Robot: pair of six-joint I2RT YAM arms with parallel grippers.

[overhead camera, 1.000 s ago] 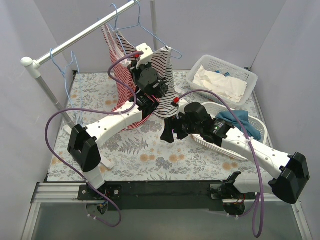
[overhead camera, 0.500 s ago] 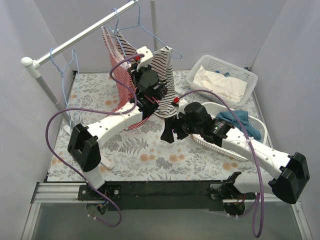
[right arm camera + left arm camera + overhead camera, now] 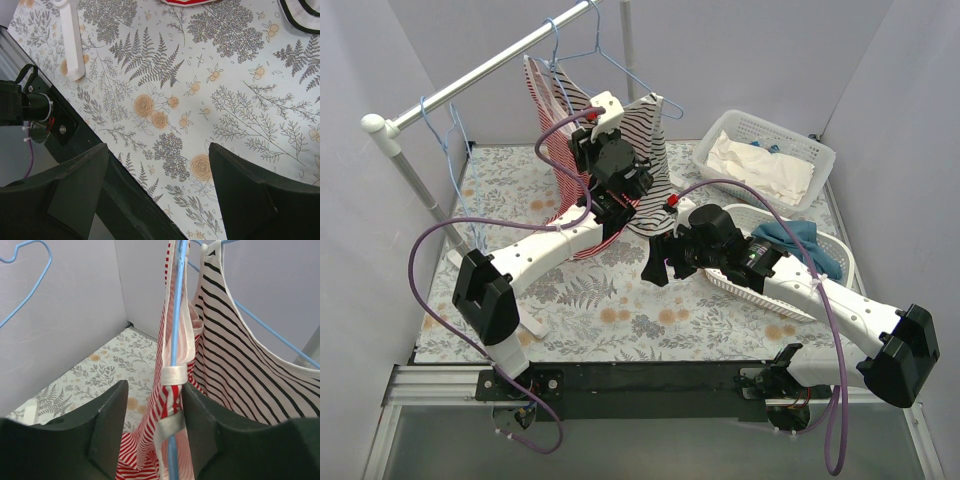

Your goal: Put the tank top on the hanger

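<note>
The red-and-white striped tank top (image 3: 558, 170) hangs below the rail, next to a black-and-white striped top (image 3: 650, 150). The light-blue hanger (image 3: 623, 66) hangs from the rail above them. My left gripper (image 3: 588, 122) is raised at the hanger. In the left wrist view its jaws (image 3: 154, 390) stand open around the red top's strap (image 3: 169, 402) and the hanger wire (image 3: 175, 330), which lie against the right finger. My right gripper (image 3: 655, 268) is open and empty, low over the floral table (image 3: 150, 60).
A metal rail (image 3: 470, 85) crosses the back left, with more blue hangers (image 3: 445, 140) on it. A white basket (image 3: 770, 128) of cloth stands at the back right. A second basket (image 3: 745, 290) holds a blue-teal garment (image 3: 790, 235). A white strip (image 3: 72, 40) lies near the front edge.
My left gripper has stayed at the hanger, and its jaws have partly opened. The right arm has not moved.
</note>
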